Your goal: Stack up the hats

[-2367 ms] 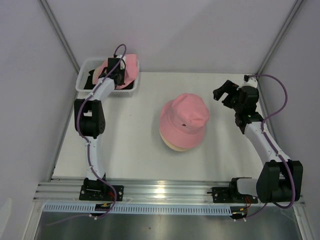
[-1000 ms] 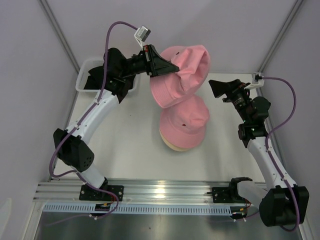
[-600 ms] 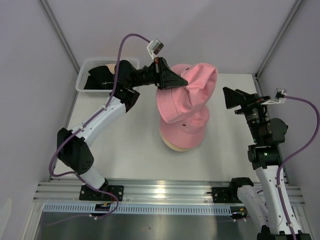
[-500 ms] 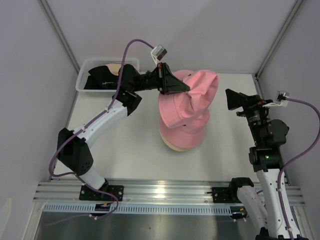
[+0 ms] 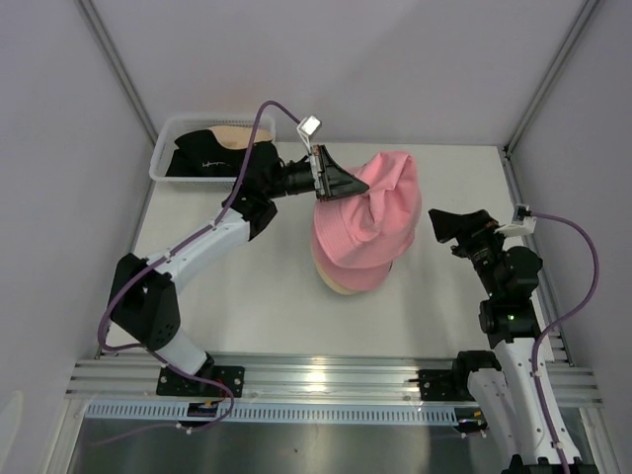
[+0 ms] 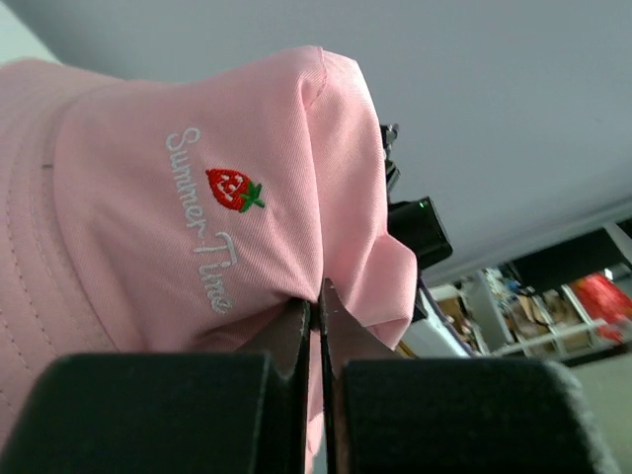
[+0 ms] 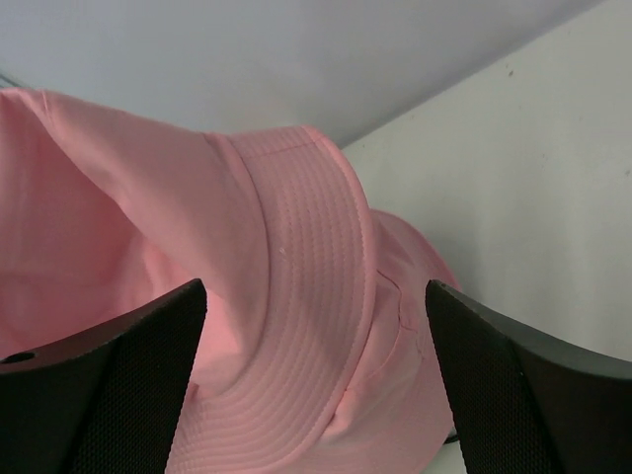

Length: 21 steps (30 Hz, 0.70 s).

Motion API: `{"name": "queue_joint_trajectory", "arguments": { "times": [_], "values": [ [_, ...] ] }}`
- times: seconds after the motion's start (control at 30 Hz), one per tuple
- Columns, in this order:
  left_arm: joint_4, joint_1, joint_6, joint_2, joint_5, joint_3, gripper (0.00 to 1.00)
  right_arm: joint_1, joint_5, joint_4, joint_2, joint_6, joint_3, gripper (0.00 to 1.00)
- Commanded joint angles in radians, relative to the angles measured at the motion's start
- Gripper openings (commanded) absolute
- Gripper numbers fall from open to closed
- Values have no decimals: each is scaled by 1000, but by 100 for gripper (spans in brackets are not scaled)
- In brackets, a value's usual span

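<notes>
My left gripper [image 5: 357, 188] is shut on a pink bucket hat [image 5: 370, 212] and holds it by a fold of fabric just above the stack [image 5: 348, 275] of a pink hat on a cream one at mid-table. In the left wrist view the held hat [image 6: 178, 197] shows a strawberry and "Summer Time" stitching, pinched between my fingertips [image 6: 318, 306]. My right gripper [image 5: 444, 222] is open and empty just right of the hat; its view faces the hat's brim [image 7: 306, 326]. A black hat [image 5: 197, 160] and a cream hat [image 5: 229, 136] lie in the basket.
A white plastic mesh basket [image 5: 163, 148] stands at the back left corner of the table. Grey walls close in on the left, back and right. The table's near edge carries an aluminium rail [image 5: 326, 380] with both arm bases.
My left gripper took the pink hat out of the basket, swung it right and lowered it over the stack. My right arm rose, then came down with its gripper close beside the hat.
</notes>
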State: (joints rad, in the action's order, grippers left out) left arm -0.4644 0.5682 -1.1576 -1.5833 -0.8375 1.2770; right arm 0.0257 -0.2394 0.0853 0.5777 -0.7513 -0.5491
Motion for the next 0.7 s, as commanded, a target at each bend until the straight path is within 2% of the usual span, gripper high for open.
{"name": "queue_joint_trajectory", "arguments": {
  "times": [0.0, 0.23, 0.4, 0.53, 0.67],
  "values": [
    [107, -16, 188, 60, 93, 1, 1, -1, -72, 157, 37, -69, 52, 93],
    [318, -18, 421, 161, 282, -1, 1, 42, -84, 336, 158, -82, 101, 92],
    [356, -22, 472, 180, 354, -42, 1, 82, -87, 445, 255, -111, 94, 91],
    [360, -22, 492, 169, 371, -62, 1, 129, -95, 462, 315, -125, 74, 88],
    [356, -22, 500, 157, 391, -82, 1, 155, -80, 366, 309, -154, 58, 84]
  ]
}}
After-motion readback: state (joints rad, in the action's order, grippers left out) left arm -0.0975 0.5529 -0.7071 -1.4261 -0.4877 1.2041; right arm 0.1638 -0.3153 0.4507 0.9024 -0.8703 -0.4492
